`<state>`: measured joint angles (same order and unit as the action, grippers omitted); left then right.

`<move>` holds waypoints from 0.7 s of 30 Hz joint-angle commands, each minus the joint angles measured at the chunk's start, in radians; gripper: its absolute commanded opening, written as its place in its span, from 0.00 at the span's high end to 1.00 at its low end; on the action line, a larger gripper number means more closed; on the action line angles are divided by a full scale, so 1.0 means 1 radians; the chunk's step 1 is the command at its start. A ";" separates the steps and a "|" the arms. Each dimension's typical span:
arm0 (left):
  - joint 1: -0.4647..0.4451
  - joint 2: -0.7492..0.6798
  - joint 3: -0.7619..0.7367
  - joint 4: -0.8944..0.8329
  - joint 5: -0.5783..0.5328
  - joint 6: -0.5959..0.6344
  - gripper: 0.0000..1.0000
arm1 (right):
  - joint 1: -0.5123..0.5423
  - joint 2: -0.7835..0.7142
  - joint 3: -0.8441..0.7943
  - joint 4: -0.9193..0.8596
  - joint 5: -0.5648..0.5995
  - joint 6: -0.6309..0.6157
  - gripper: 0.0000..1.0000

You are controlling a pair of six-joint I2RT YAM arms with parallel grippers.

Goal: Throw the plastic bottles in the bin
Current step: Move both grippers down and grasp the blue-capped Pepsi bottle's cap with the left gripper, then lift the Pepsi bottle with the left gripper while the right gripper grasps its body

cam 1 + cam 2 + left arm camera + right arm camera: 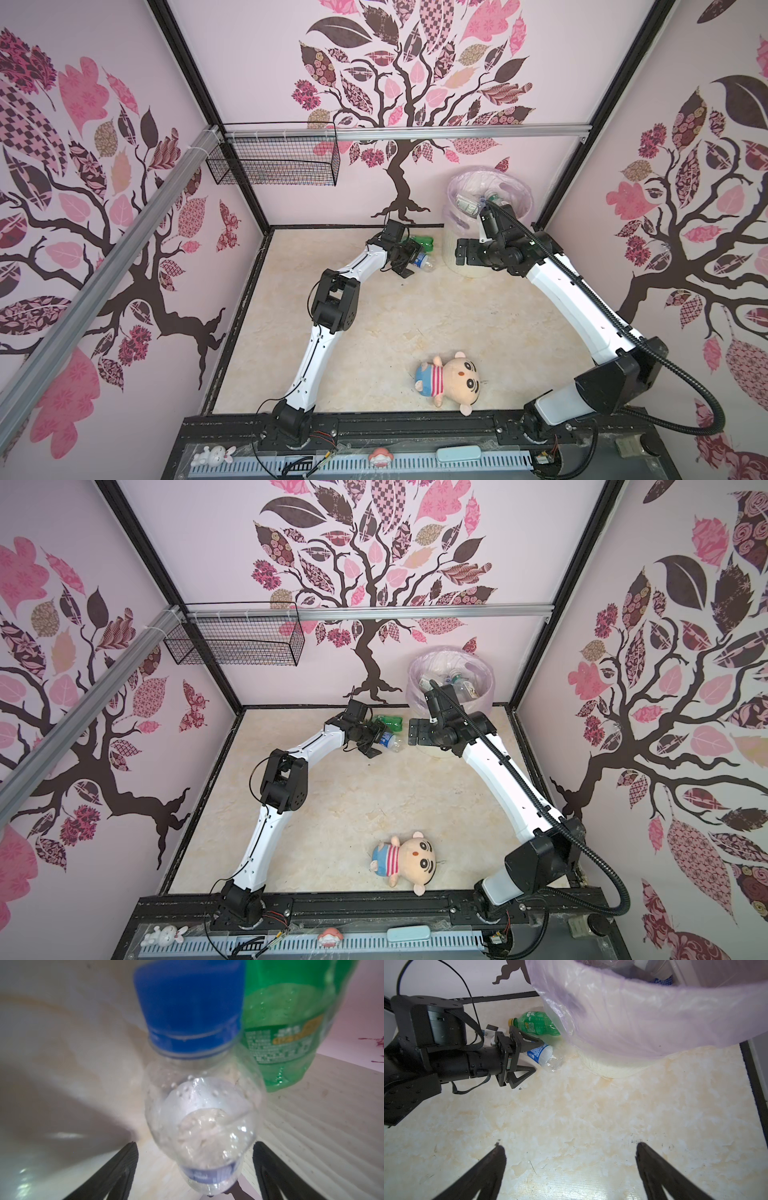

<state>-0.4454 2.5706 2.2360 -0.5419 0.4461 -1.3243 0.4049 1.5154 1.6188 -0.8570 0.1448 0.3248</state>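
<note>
Nearest the left wrist lens: a clear bottle (199, 1115), blue-capped and blue-labelled, on its side near the far edge of the worktop (374, 332), toward the far right corner, just short of the foot of the bin (612, 1068), cap pointing back toward the wrist. Looks empty bar droplets inside, so likely very light, thin-walled and springy. Apt to dent under a hard squeeze, and to skid or roll on the smooth marbled top if nudged from one side only. Best taken across the middle of the body, at the label band, probably the stiffest and least tapered part; not at the cap or shoulder, where likely to squirt out. Straddled by the left gripper (195, 1145): claw wide, one finger along each side of the body, a sliver of worktop showing between finger and plastic on at least one side, so not yet clamped. Just beside, closer to the far edge: a green bottle (537, 1023), yellow-capped, also on its side, close against the bin; touching or not, cannot tell. Inside the bin, within the pale pink liner, several bottles (451, 683) already heaped, visible in both top views. In front of the bin, above bare worktop: the right gripper (569, 1146), claw wide, holding nothing. Well apart, near the front edge: a plush doll (449, 378). On the far wall, left of centre: a black wire basket (274, 162).
</note>
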 commanded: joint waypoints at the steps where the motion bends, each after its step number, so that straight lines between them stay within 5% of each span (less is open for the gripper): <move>1: -0.002 0.033 0.070 -0.012 -0.003 0.036 0.12 | 0.006 0.001 0.042 -0.037 0.022 -0.016 0.00; 12: 0.002 0.107 0.147 -0.095 -0.026 0.103 0.26 | 0.006 0.023 0.056 -0.039 0.037 -0.022 0.00; 21: -0.005 0.042 0.040 -0.135 -0.029 0.151 0.43 | 0.006 0.011 0.050 -0.031 0.045 -0.026 0.00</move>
<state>-0.4454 2.6350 2.3325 -0.6010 0.4332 -1.2125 0.4049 1.5204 1.6375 -0.8761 0.1711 0.3096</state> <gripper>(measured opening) 0.578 0.996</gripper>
